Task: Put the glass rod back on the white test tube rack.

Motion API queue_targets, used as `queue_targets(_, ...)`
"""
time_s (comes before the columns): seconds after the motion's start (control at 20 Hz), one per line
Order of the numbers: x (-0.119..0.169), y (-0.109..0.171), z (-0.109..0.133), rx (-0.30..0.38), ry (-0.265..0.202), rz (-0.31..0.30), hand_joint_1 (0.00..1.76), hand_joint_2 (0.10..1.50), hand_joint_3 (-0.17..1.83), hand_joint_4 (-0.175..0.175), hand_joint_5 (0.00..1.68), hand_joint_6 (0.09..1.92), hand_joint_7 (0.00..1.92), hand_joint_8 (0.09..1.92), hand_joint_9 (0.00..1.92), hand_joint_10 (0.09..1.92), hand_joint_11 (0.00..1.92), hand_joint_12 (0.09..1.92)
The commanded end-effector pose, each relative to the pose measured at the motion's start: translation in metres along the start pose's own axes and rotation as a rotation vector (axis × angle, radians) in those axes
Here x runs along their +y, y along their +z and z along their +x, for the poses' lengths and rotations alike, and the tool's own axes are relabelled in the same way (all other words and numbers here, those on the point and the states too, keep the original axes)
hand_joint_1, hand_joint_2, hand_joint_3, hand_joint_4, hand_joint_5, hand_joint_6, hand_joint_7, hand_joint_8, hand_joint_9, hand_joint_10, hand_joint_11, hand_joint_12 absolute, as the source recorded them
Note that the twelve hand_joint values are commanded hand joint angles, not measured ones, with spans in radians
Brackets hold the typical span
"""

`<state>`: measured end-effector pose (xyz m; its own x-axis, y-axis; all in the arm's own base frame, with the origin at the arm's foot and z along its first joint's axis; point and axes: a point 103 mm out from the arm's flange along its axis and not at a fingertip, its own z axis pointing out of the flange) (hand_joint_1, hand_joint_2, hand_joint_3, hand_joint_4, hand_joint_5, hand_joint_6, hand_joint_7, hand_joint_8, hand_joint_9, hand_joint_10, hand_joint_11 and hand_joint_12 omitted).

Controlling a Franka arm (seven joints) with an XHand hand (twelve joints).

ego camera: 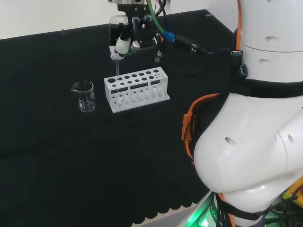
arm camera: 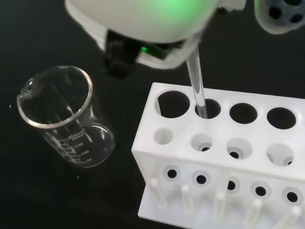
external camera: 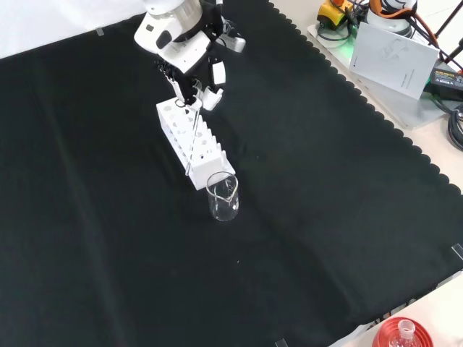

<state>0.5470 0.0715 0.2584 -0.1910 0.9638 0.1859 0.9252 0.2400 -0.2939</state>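
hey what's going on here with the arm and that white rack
The hand holds a glass rod upright over the white test tube rack. The rod's lower end is going into a hole near the rack's end closest to the empty beaker, which stands on the black cloth beside the rack.

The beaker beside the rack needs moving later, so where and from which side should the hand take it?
Grip the beaker round its straight wall below the rim, coming from the side away from the white test tube rack. It stands upright with its spout turned away from the rack, so avoid pinching there.
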Motion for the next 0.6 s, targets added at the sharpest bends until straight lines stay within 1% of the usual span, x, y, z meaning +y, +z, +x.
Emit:
queue_targets(0.05,-0.0019,-0.0019,-0.0075,0.031,0.014,0.025,1.12,0.45,0.82,-0.175,1.09,0.71,1.7,0.13,1.91,0.09,1.87,0.37)
queue_targets(0.15,-0.0015,-0.0015,-0.0089,0.029,0.023,0.048,1.1,0.44,0.84,-0.175,0.95,0.79,1.69,0.11,1.9,0.09,1.88,0.36)
queue_targets(0.25,-0.0015,-0.0017,-0.0098,0.028,0.028,0.055,1.06,0.42,0.86,-0.175,0.77,0.86,1.63,0.09,1.86,0.09,1.88,0.36)
queue_targets(0.35,-0.0012,-0.0026,-0.0101,0.03,0.031,0.058,1.01,0.41,0.87,-0.175,0.59,0.85,1.54,0.09,1.8,0.09,1.88,0.36)
queue_targets(0.45,-0.001,-0.0037,-0.0103,0.032,0.03,0.055,0.98,0.42,0.82,-0.175,0.53,0.82,1.5,0.09,1.77,0.09,1.87,0.36)
queue_targets(0.6,-0.0016,-0.0049,-0.011,0.034,0.03,0.052,0.96,0.44,0.77,-0.175,0.51,0.79,1.48,0.09,1.76,0.09,1.86,0.37)
